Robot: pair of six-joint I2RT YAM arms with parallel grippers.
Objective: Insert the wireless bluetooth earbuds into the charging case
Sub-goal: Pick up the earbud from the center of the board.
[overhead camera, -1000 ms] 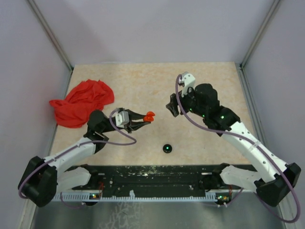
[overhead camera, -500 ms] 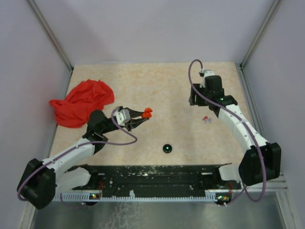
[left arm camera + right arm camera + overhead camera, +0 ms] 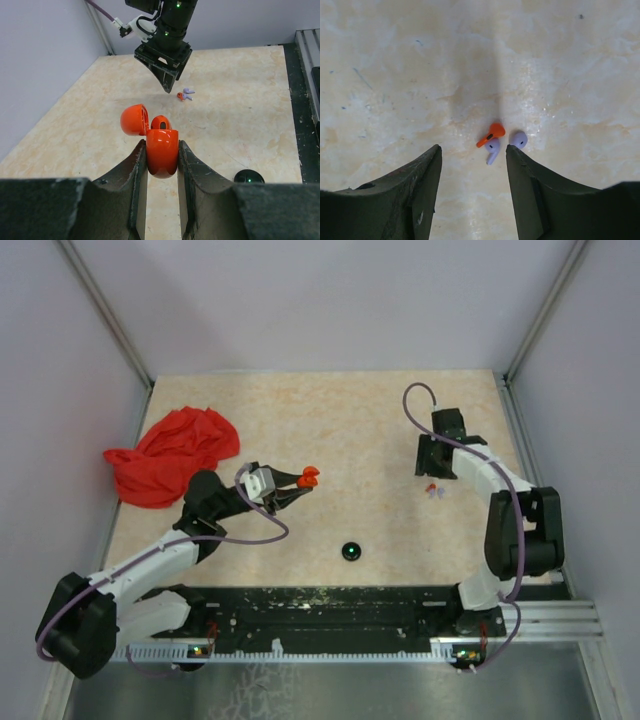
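My left gripper [image 3: 162, 145] is shut on the orange-red charging case [image 3: 162, 152], held above the table with its lid [image 3: 134, 120] flipped open to the left. From above, the case [image 3: 311, 477] shows at the tip of my left gripper [image 3: 298, 483]. The wireless bluetooth earbuds lie together on the table: one orange [image 3: 492, 134] and two lavender [image 3: 492, 148] [image 3: 519, 138]. My right gripper [image 3: 474, 150] hangs open just above them, fingers pointing down, nothing between them. In the top view the earbuds [image 3: 433, 489] lie just in front of the right gripper [image 3: 433, 468].
A crumpled red cloth [image 3: 172, 453] lies at the far left. A black disc with a green light [image 3: 350, 551] sits near the front edge in the middle. Walls close in the table on the left, right and back.
My right arm has swung right and folded back, bringing its gripper down over the earbuds, with the jaws somewhat narrower. The left gripper has kept hold of the case, almost still.
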